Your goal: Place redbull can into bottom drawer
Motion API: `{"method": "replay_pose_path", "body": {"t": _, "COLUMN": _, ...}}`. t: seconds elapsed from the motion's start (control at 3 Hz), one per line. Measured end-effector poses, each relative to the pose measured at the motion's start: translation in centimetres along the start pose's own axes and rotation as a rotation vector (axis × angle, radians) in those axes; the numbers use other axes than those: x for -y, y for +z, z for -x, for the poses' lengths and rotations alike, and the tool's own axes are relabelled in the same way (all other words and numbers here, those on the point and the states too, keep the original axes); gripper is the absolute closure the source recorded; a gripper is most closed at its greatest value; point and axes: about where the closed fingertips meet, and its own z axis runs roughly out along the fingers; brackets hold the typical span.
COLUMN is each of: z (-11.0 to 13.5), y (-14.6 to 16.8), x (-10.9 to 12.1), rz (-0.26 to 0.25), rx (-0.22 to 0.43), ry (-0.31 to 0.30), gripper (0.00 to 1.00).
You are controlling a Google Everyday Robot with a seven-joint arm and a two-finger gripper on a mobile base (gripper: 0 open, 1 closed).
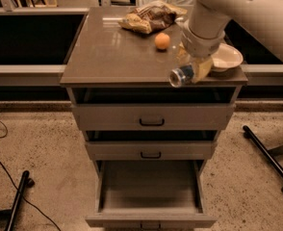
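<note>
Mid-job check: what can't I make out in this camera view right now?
Camera view: the redbull can is gripped by the tool over the counter front edge; its far end is hidden inside the tool.
The bottom drawer is open; its front face is mostly cut off by the bottom edge.
The bowl: left side hidden behind the tool.

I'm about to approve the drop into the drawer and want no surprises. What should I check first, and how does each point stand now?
1. The claw holds the redbull can: ok, gripped sideways at the front edge of the cabinet top.
2. The bottom drawer is open: ok, pulled out.
3. Drawer inside free: ok, nothing visible in it.
4. The upper drawers out of the path: ok, the bottom one juts past them.
5. Can lined up over the opening: cannot tell from this view.
6. The bowl apart from the arm: cannot tell, very close.
</note>
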Motion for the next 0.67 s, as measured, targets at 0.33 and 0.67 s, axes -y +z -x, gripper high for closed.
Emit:
{"method": "replay_pose_path", "body": {"t": 0.33, "z": 1.68, "y": 1.44, "x": -2.35, "rz": 0.084, "rx": -0.027, "ry": 0.131, "gripper": 1.00}}
{"method": "replay_pose_path", "body": {"t": 0.67, "z": 1.68, "y": 1.67, "x": -2.45, "rz": 0.085, "rx": -0.029, "ry": 0.215, "gripper": 1.00}}
